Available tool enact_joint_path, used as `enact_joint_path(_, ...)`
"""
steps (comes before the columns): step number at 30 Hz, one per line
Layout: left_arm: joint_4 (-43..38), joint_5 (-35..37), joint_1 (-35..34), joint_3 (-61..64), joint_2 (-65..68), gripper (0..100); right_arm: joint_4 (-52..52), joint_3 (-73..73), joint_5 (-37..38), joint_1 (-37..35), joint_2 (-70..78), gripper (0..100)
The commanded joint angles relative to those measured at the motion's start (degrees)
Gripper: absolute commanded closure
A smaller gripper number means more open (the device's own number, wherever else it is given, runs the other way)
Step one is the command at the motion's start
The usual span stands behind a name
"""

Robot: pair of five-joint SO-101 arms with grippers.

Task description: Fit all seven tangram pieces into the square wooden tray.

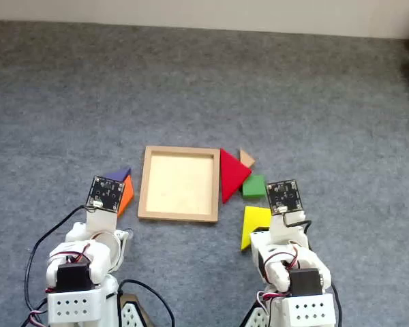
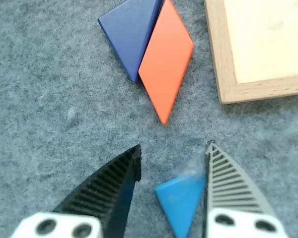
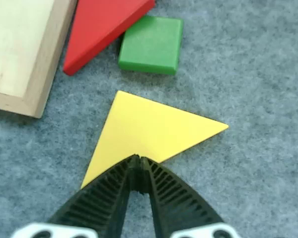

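The tray (image 1: 143, 184) lies empty on the grey carpet (image 1: 313, 95), with every piece outside it. The blue triangle (image 2: 181, 198) sits between the left gripper's (image 2: 174, 146) wide-spread jaws, close against the pale one and apart from the black one. I take that to be the grab in hand. To do it well, I'd centre the jaws first so closing doesn't spin the wedge or squirt it out, then pinch low across a flat edge. The orange piece (image 2: 165, 64) and navy triangle (image 2: 130, 29) lie just ahead, beside the tray. The right gripper (image 3: 139, 158), pinched closed on nothing, hovers at the yellow triangle's (image 3: 149, 131) edge.
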Motion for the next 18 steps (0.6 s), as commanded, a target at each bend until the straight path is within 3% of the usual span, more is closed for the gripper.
enact_joint_path(1,0.35,0.35,-0.31,1.1,-2.42,79,0.22,8.4,0.62,0.66,0.48,99.3)
enact_joint_path(18,0.35,0.35,-0.31,1.1,-2.42,79,0.4,8.4,0.62,0.31,0.48,99.3)
